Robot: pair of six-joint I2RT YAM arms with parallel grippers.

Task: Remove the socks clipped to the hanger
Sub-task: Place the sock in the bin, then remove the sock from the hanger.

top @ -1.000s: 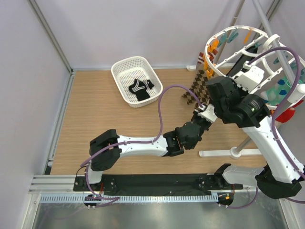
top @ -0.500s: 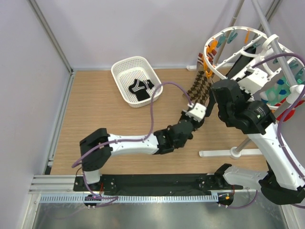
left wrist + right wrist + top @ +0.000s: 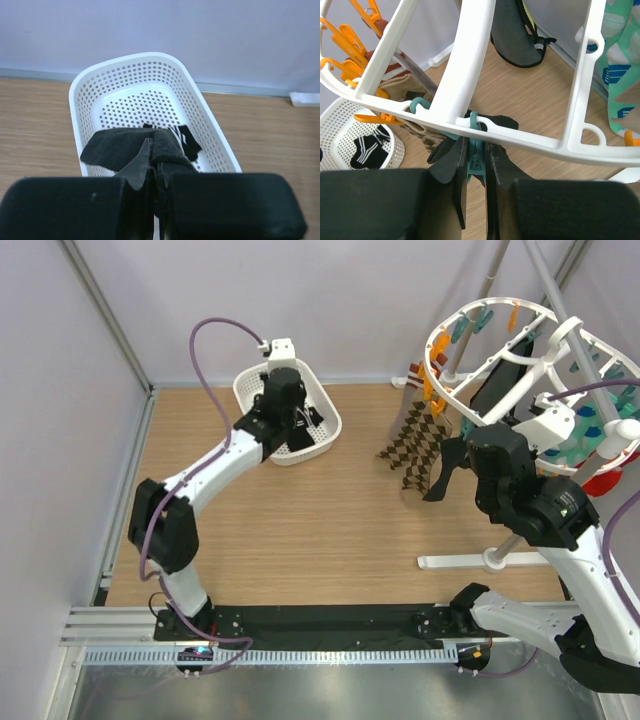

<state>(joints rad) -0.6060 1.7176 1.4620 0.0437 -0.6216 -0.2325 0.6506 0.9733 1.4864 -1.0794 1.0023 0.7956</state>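
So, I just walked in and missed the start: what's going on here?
Socks are being unclipped from a white hanger. The left end effector holds a black sock over the white perforated basket, where a black striped sock already lies. The right end effector is closed around a teal peg under the hanger frame. A brown-and-cream diamond-checked sock hangs from the hanger.

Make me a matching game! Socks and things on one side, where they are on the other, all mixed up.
Things:
1. striped black sock
2. checked sock
3. teal peg
4. plain black sock

Places:
A. between the right gripper's fingers
B. hanging from the hanger
C. pinched in the left gripper
D. lying in the white basket

Pairs: 1-D, 2-B, 3-A, 4-C.
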